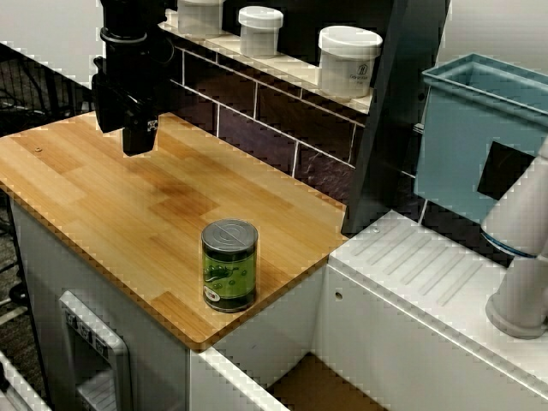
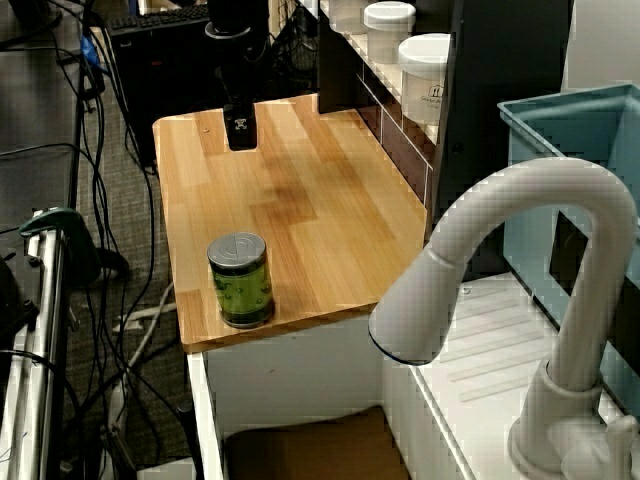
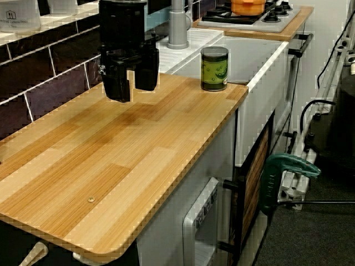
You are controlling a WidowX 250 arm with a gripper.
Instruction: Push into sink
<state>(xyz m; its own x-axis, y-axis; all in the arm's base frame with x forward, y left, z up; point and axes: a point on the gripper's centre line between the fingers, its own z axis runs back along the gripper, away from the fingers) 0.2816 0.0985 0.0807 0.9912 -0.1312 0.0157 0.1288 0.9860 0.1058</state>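
Green can [image 1: 229, 265] parked upright near the tabletop [image 1: 111, 197] edge, right by the sink [image 1: 321, 387].
Gripper [image 3: 132, 83] up at upper left, released, holding nothing.

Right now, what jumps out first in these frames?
The green can stands upright at the wooden counter's corner, right beside the sink. The black gripper hangs over the counter's far end, jaws parted and holding nothing. A white faucet arches over the drainboard.
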